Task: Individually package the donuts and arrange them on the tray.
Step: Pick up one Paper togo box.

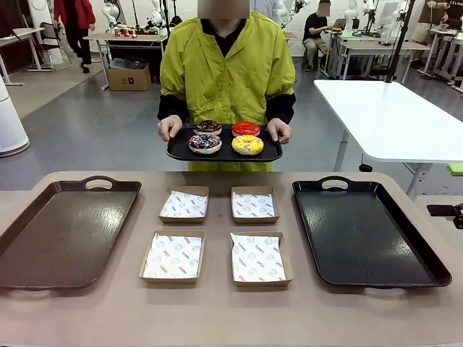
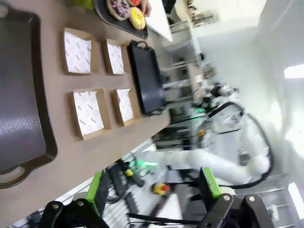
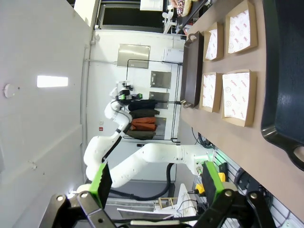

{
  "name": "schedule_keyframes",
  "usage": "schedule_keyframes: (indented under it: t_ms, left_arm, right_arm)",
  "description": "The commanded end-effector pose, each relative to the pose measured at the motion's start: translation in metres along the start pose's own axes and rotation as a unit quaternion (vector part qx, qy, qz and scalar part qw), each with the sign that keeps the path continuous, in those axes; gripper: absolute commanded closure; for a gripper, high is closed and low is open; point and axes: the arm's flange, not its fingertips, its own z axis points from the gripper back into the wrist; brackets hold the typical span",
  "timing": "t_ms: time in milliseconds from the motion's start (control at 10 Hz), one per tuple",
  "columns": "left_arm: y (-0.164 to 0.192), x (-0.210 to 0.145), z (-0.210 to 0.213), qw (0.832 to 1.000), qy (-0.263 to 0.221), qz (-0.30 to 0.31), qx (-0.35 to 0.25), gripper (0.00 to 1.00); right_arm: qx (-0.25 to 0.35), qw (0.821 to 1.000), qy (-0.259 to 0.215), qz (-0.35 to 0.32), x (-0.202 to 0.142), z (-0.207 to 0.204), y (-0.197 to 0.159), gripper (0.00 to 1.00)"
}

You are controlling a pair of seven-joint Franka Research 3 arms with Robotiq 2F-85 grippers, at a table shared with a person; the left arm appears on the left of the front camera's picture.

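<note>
Black handheld tray (image 1: 181, 152), long axis crosswise, held by person (image 1: 228, 72) beyond counter (image 1: 217, 318): four donuts (image 1: 247, 144) flat, holes upward, two-by-two. Left pincer (image 2: 153, 190), right pincer (image 3: 156, 178): spread, empty.

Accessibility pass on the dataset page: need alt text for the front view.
A person in a yellow-green jacket stands at the far side of a table, holding a rectangular tray with four iced donuts. On the table, four paper-lined cardboard boxes sit two by two between a brown tray at picture left and a black tray at picture right.
</note>
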Motion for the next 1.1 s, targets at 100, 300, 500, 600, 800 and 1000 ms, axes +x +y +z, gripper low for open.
schedule_keyframes:
  t_ms: [100,300,500,600,800,1000]
  left_arm:
    - [-0.083,0.009,-0.071,0.981,0.032,-0.056,0.181,0.0]
    - [-0.091,0.016,-0.137,0.946,0.064,-0.072,0.308,0.0]
    - [-0.072,0.026,-0.202,0.903,0.088,-0.079,0.413,0.0]
    - [-0.06,0.031,-0.226,0.886,0.093,-0.082,0.447,0.0]
    - [-0.034,0.038,-0.271,0.856,0.085,-0.094,0.501,0.0]
    - [-0.007,0.036,-0.306,0.846,0.078,-0.088,0.52,0.0]
  right_arm:
    - [0.009,1.0,0.0,0.001,-0.001,0.001,0.001,0.0]
    - [0.009,1.0,0.0,0.001,-0.001,0.001,0.001,0.0]
    - [0.009,1.0,0.0,0.001,-0.001,0.001,0.001,0.0]
    - [0.009,1.0,0.0,0.001,-0.001,0.001,0.001,0.0]
    - [0.009,1.0,0.0,0.001,-0.001,0.001,0.001,0.0]
    - [0.009,1.0,0.0,0.001,-0.001,0.001,0.001,0.0]
